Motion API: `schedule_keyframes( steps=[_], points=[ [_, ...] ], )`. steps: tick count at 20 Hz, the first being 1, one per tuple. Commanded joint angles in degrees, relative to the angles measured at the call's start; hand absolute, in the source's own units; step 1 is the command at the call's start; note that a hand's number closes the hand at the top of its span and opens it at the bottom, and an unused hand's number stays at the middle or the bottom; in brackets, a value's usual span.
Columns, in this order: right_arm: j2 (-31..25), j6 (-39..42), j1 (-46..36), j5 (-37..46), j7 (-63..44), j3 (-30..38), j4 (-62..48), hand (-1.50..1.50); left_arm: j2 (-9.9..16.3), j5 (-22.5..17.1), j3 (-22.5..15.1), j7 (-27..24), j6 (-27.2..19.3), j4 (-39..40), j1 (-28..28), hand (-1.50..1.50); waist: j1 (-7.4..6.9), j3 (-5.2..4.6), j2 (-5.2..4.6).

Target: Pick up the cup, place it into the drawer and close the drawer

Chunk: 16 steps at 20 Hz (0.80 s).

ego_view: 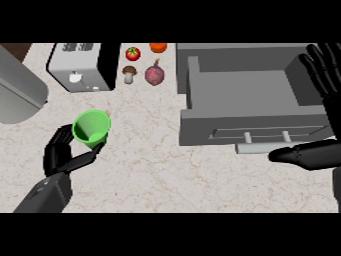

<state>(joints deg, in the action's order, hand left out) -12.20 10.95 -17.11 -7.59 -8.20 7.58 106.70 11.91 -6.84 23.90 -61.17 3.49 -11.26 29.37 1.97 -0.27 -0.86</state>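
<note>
Hand, left (64, 151): coming in from the lower left of the head view, fingers and thumb curling round the lower part of the green cup (92, 127). The cup is tilting, its open mouth showing toward the camera, its base hidden among the fingers. It is lying well left of the drawer, over the marbled counter (165, 175).

Hand, right (334, 80): resting at the right edge, fingers straight and spread upward, holding nothing, overlapping the drawer's right side in the view.

Drawer (239, 85): grey, pulled open, its interior bare, front panel with handle bar (265, 135) facing the robot.

Other items: toaster (81, 65) at upper left, a grey cylindrical vessel (7, 90) beside it at the far left; tomato (133, 53), mushroom (129, 74), a reddish-purple root vegetable (154, 75) and an orange fruit (158, 47) lying between toaster and drawer.

Risks, judged: the hold is sitting low on the cup while it is leaning, so it may be prone to rotating or slipping out during the carry rightward. The drawer's front wall and left wall are standing in the path; too low a carry would likely be knocking the cup against them. A release with the cup tilting this way could be leaving it leaning on the rim, which would be blocking the closing. The right hand, being near the drawer, could be crowding the placement.
</note>
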Motion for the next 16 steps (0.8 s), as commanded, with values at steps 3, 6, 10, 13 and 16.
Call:
schedule_keyframes(
  steps=[3,6,10,13,16],
  points=[
    [-0.34,-0.08,-1.21,0.22,-0.18,0.19,-0.74,-1.50,-1.06,1.85,0.02,-8.36,-11.91,-1.18,0.96,1.50,0.11,0.00,-0.08],
    [0.82,-0.11,0.15,0.84,1.48,-0.50,-2.08,-1.50,-2.85,3.21,-1.09,-10.61,-12.17,-1.79,0.44,1.50,-0.58,0.10,0.18],
    [0.84,-0.50,0.67,0.41,1.96,0.60,-1.64,-1.50,-2.26,1.81,-0.63,-12.47,0.65,-3.32,-0.66,1.50,-0.77,0.08,0.25],
    [0.40,-0.64,0.31,-0.05,-0.70,0.32,0.42,-1.50,-4.81,2.10,-2.60,-8.81,4.20,-6.62,4.13,1.50,-0.89,0.14,0.70],
    [1.19,-1.09,0.95,2.03,2.05,-0.32,-1.41,-1.50,-5.31,3.69,-5.59,-4.58,6.21,-8.82,7.00,1.50,-1.58,0.24,0.81]
  ],
)
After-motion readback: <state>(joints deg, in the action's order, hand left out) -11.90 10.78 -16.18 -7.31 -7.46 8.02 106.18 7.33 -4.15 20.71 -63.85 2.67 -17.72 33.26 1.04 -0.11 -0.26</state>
